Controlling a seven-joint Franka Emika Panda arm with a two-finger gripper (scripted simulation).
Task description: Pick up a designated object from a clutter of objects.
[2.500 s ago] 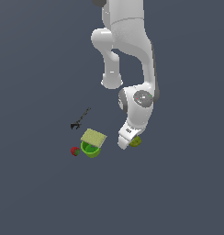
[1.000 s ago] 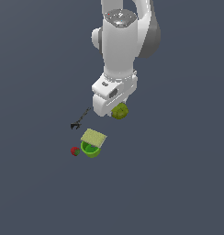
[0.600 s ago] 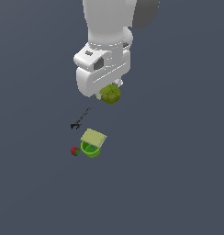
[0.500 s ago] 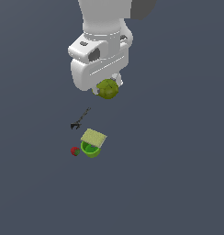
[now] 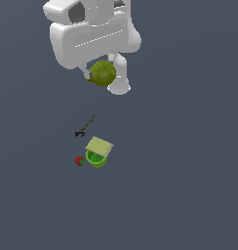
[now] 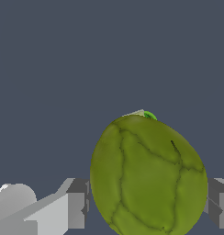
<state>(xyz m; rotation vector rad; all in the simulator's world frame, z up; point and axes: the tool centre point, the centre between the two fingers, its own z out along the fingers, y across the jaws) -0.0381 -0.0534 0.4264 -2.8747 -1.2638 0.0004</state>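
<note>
The olive-green faceted lump (image 5: 103,73) hangs high above the floor, held under the white hand of my arm. My gripper (image 5: 102,75) is shut on it. In the wrist view the olive lump (image 6: 148,176) fills the space between my two grey fingers (image 6: 77,202). Below on the floor lie the other items: a thin black tool (image 5: 85,128), a pale yellow-green flat square (image 5: 99,146) leaning on a bright green cup (image 5: 96,158), and a tiny red berry (image 5: 80,160). A sliver of the green cup (image 6: 149,115) and the square's edge show behind the lump in the wrist view.
The dark grey floor (image 5: 179,185) spreads all around the small cluster. My arm's white body (image 5: 91,31) fills the upper part of the exterior view and hides the floor behind it.
My gripper has risen steadily with the olive lump in it, away from the floor and closer to the exterior camera. The items on the floor have not moved.
</note>
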